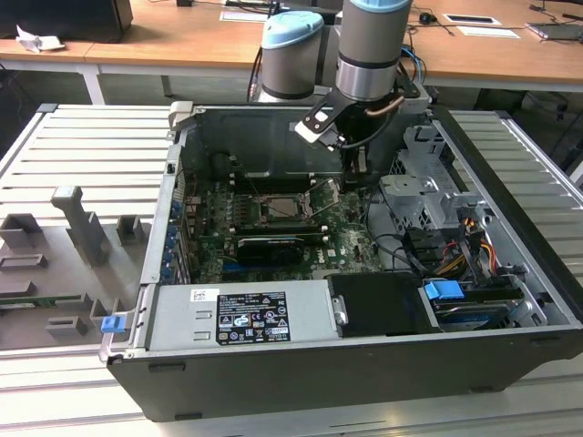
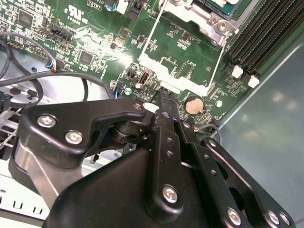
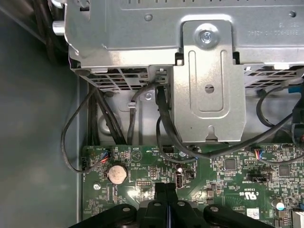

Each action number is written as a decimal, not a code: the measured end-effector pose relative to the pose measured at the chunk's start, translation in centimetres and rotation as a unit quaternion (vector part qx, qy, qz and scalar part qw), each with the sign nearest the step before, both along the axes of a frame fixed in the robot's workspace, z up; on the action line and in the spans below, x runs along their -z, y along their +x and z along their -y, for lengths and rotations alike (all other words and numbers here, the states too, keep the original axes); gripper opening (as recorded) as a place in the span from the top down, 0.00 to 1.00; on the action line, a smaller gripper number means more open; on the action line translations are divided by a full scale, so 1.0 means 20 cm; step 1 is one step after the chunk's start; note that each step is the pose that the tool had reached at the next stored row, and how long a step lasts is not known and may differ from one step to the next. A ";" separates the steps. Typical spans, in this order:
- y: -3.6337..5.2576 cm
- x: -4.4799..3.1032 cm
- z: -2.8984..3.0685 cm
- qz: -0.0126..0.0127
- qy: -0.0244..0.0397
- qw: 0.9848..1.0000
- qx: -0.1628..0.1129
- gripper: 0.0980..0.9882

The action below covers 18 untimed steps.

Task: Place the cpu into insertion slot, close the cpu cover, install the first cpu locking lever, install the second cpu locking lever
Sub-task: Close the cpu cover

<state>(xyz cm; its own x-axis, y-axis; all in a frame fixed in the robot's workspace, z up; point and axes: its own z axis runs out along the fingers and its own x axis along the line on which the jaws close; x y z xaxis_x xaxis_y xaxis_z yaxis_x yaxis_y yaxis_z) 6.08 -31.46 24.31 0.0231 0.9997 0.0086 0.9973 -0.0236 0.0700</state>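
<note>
The arm [image 1: 369, 45] points its wrist [image 1: 364, 86] nearly straight down. The gripper [image 1: 357, 169] hangs near the insertion slot [image 1: 282, 208], at the exterior view's right of it, with its fingers [image 2: 167, 124] pressed together.

insertion slot [image 2: 211, 9] cropped at edge

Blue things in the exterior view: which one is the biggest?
The light-blue cap on the arm's joint, at the exterior view's top. The blue clip at the case's outer corner, on the exterior view's left, is much smaller.

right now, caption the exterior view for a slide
Arm reaches into the open computer case, gripper low over the motherboard.
</note>
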 end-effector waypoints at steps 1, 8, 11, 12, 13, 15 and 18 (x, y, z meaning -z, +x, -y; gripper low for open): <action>-0.002 0.003 -0.001 0.000 0.000 1.000 0.000 0.99; -0.074 0.010 -0.006 0.000 0.000 1.000 0.000 0.99; -0.106 0.010 -0.007 0.000 0.000 1.000 0.000 0.99; -0.110 0.010 -0.008 0.000 0.000 1.000 0.000 0.99; -0.112 0.011 -0.008 0.000 0.000 1.000 0.000 0.99; -0.118 0.011 -0.008 0.000 0.000 1.000 0.000 0.99; -0.127 0.012 -0.009 0.000 0.000 1.000 0.000 0.99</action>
<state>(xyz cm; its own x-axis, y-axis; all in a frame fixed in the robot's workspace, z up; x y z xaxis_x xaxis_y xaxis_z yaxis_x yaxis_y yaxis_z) 3.53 -31.29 24.08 0.0232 0.9997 0.0086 0.9973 -0.0238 0.0700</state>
